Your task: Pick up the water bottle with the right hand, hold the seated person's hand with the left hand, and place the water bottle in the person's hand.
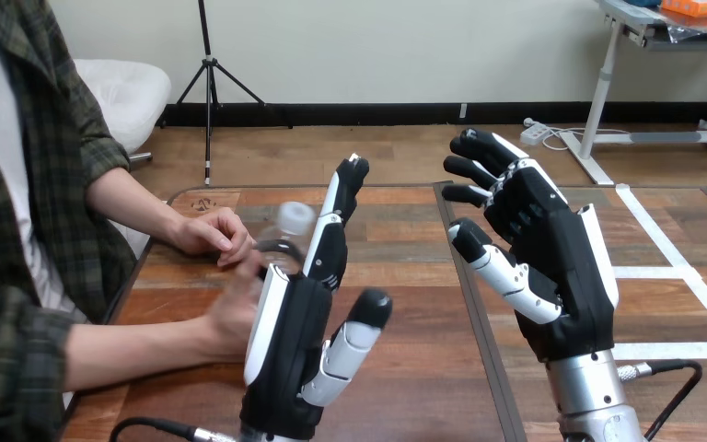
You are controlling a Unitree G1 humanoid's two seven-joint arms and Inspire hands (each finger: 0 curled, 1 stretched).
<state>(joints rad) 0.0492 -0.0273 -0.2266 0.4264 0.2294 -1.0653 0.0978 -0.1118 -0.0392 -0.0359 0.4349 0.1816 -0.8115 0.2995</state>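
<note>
Head view: clear white-capped water bottle (293, 221) behind left robot hand (287, 336); it and right robot hand (557, 267) released.

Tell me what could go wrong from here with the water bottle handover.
1. The left hand stands upright, close in front of the person's nearer hand and the water bottle; a careless move could knock the bottle loose.
2. It hides how that hand grips the bottle, so a weak hold might go unseen.
3. The right hand is open and apart, probably too far to catch a slip.
</note>
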